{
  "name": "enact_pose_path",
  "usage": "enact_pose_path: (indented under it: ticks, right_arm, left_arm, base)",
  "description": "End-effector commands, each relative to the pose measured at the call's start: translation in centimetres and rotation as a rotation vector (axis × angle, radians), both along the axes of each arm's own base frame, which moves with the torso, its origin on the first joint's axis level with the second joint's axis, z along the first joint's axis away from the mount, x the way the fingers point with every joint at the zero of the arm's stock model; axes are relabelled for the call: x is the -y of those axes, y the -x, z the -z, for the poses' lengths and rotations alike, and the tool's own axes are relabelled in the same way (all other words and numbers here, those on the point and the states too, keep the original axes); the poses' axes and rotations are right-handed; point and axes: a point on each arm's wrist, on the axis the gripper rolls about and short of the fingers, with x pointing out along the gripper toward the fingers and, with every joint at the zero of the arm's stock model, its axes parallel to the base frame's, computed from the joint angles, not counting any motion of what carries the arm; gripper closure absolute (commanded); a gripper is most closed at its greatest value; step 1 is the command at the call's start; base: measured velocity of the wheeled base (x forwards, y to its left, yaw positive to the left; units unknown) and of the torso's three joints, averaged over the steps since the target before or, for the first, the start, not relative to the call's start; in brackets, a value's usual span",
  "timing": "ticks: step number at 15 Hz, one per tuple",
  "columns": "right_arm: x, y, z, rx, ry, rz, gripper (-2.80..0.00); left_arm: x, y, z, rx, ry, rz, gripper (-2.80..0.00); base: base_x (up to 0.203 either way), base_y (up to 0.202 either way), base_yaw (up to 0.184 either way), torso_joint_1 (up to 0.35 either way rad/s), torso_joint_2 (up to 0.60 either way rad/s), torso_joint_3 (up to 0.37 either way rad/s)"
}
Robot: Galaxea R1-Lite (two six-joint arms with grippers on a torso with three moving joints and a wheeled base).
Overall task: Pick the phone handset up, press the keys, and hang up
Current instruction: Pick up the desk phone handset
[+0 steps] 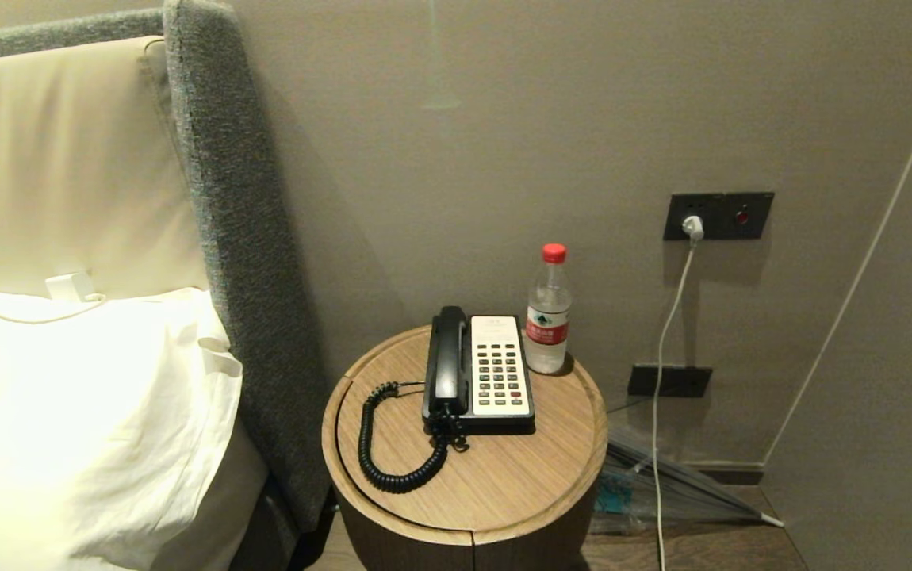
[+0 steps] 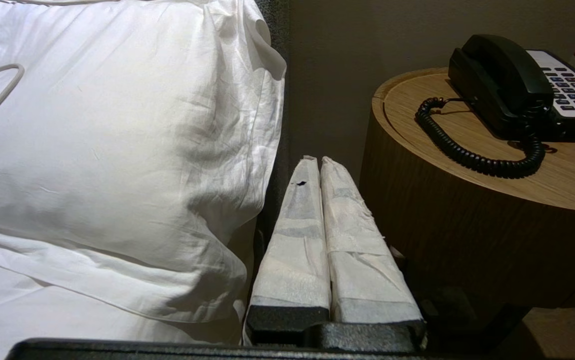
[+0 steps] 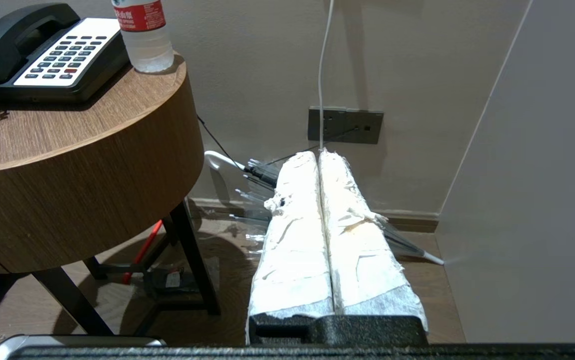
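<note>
Nearest the robot, both arms hang low and parked, outside the head view. The left gripper (image 2: pixel 316 165), its fingers wrapped in white padding, is pressed together with nothing between them, pointing into the gap between the white crumpled pillow (image 2: pixel 117 150) on the bed and the round wooden counter (image 2: pixel 467 235). The right gripper (image 3: pixel 317 156), padded likewise, is also closed and empty, low beside the counter's other flank, aimed toward the wall and a clear folded umbrella (image 3: pixel 402 245) on the floor.

On the counter top (image 1: pixel 503 476) the black coiled cord (image 1: pixel 381 452) loops out over the wood at the front left. Behind it the long glossy black phone handset (image 1: pixel 450 357) lies seated in its cradle on the left side of the black phone base with its white keypad panel (image 1: pixel 497 366). Just beyond the base's far right corner stands a clear plastic water bottle with a red cap (image 1: pixel 548 313), near the wall.

The task looks not yet begun. The risks from here: closed fingers must part before reaching the handset, or they will shove the phone across the wood. The glossy receiver may slip between padded fingers. A long lift could tauten the cord and drag the base. A wide swing near the keypad could topple the bottle.
</note>
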Motion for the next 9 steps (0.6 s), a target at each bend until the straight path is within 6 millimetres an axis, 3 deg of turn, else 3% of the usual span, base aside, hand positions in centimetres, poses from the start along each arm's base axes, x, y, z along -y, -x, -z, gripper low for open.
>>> enact_pose_path:
  ticks: [1,9]
  right_arm:
    - [0.0,0.08,0.04,0.01,0.001,0.001,0.0]
    - [0.0,0.08,0.04,0.01,0.001,-0.001,0.0]
  left_arm:
    - [0.0,-0.01,0.0,-0.001,0.0,0.0,0.0]
    - [0.0,-0.01,0.0,-0.001,0.0,0.0,0.0]
  base:
    - [0.0,0.0,0.0,0.0,0.0,0.0]
    - [0.0,0.0,0.0,0.0,0.0,0.0]
